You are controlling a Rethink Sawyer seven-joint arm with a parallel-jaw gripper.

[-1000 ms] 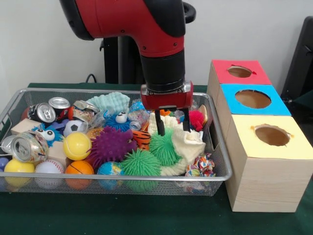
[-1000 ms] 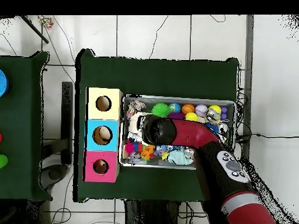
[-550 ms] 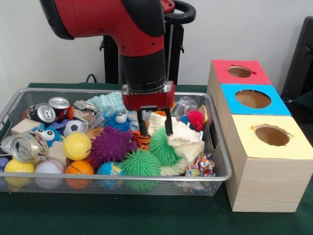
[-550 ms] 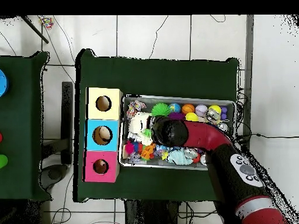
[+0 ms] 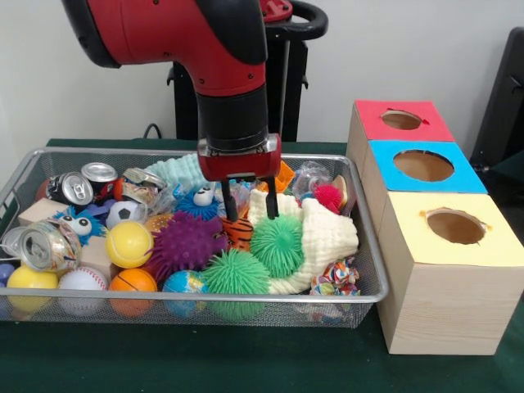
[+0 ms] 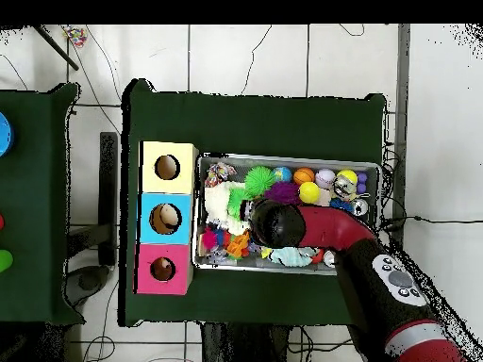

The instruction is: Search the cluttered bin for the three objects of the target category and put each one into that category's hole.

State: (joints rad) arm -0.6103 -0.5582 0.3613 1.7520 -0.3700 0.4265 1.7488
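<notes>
My gripper (image 5: 250, 208) hangs open over the middle of the wire bin (image 5: 370, 270), fingertips just above an orange tiger-striped ball (image 5: 238, 232) and a green spiky ball (image 5: 277, 244); nothing is held. A cream cloth (image 5: 325, 240) lies to its right, a purple spiky ball (image 5: 186, 242) to its left. A second green spiky ball (image 5: 236, 273) sits at the front. Crushed cans (image 5: 72, 187) lie at the bin's left. In the overhead view the arm's wrist (image 6: 274, 222) hides the gripper above the bin (image 6: 287, 158).
Three wooden boxes stand right of the bin: red-topped (image 5: 400, 120), blue-topped (image 5: 423, 166) and yellow-topped (image 5: 455, 227), each with a round hole. A yellow tennis ball (image 5: 128, 244), a basketball (image 5: 132, 282) and several other small balls fill the bin's left front.
The gripper has moved left across the bin, from above the cream cloth to above the tiger-striped ball. It has stayed open and empty.
</notes>
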